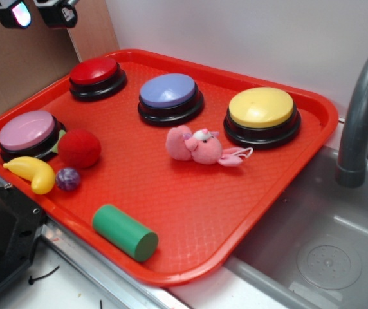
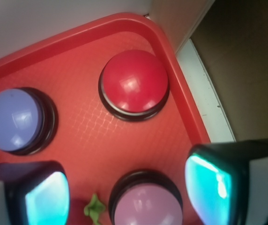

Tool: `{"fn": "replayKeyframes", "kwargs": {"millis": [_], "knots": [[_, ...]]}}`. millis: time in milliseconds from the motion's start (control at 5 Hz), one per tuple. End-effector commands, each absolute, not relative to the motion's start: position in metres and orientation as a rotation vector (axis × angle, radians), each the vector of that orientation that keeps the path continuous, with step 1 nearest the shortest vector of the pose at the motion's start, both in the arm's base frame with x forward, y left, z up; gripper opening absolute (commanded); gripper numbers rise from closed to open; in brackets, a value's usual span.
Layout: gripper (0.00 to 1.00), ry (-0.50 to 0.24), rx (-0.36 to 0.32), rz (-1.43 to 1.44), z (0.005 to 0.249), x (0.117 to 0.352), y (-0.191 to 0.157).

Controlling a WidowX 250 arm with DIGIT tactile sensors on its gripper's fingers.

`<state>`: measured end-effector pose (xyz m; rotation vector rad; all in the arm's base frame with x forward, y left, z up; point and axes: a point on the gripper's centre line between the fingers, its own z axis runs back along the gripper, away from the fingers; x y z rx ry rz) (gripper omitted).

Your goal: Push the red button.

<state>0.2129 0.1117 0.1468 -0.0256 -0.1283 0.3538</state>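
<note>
Wrist view shows us the round button with a glossy red dome on a black base in the corner of the red plastic tray, with nothing touching it. Our gripper is wide open; its two dark fingers with glowing teal pads stand apart over the pink-topped button. The lavender-blue button sits beside the red one. In the exterior view, we see the gripper high above the tray's far-left corner, and the yellow button far right.
</note>
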Motion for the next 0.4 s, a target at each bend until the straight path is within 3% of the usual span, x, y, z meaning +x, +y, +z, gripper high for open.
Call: {"fn": "replayKeyframes", "kwargs": {"millis": [0,200], "knots": [[1.00,-0.179,-0.028,0.316,0.1679,0.2095,0.1066],[1.00,-0.184,-0.021,0.272,0.1682,0.2101,0.1029]]}}
